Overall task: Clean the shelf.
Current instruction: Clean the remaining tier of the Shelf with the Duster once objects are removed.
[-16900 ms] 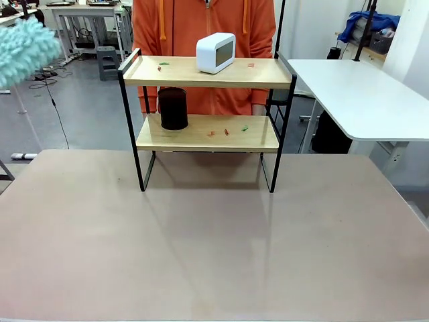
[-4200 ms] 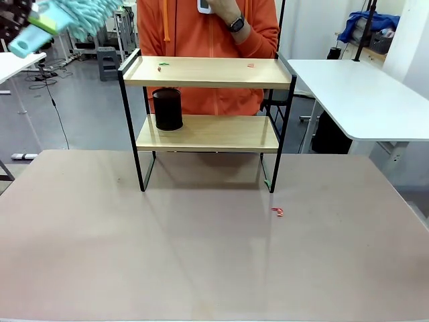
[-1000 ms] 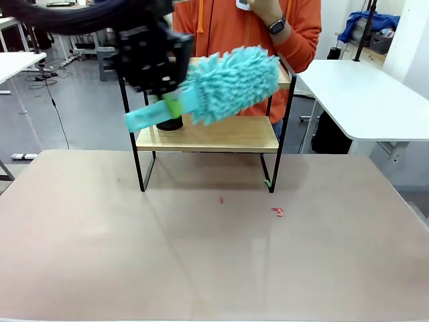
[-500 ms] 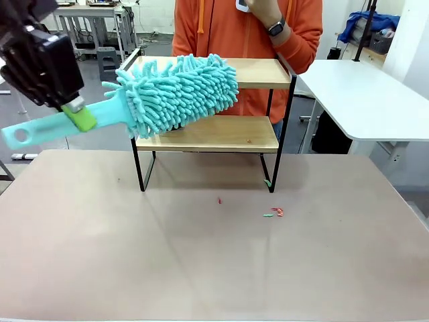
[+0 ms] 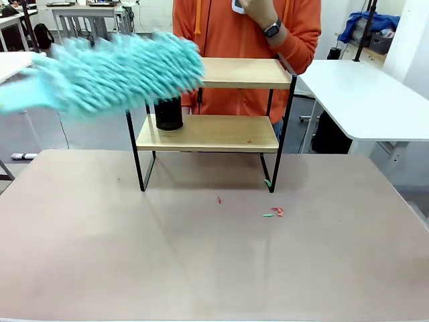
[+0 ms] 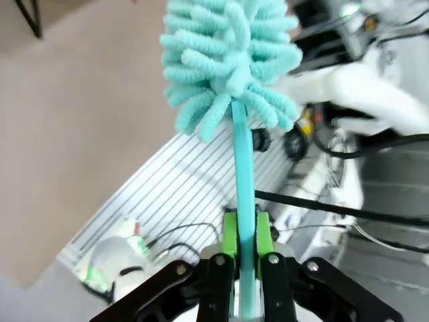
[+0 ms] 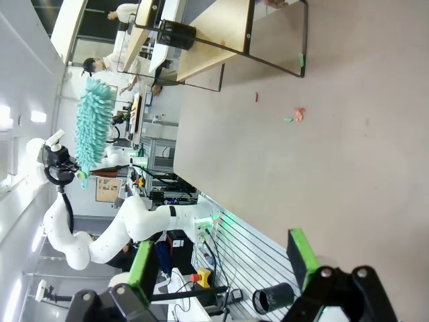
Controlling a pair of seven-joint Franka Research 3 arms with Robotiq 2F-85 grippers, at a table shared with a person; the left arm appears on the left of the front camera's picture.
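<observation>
The shelf (image 5: 234,72) stands at the table's far side, with a black cup (image 5: 169,114) on its lower board and one small red scrap (image 5: 249,141) there too. A fluffy turquoise duster (image 5: 114,70), blurred by motion, hangs in the air over the shelf's left end. In the left wrist view my left gripper (image 6: 244,261) is shut on the duster's handle, with the duster head (image 6: 228,60) straight ahead. My right gripper (image 7: 222,258) stands open with nothing between its green pads, well above the table and far from the shelf (image 7: 214,33).
Small red and green scraps (image 5: 273,213) lie on the table in front of the shelf's right leg. A person in an orange hoodie (image 5: 228,30) stands behind the shelf, holding a white object (image 5: 238,5) up. A white side table (image 5: 362,94) stands at the right.
The duster has swung up and left, away from the shelf's front. My left gripper has left the front view at the left edge. The cup behind the duster shows again.
</observation>
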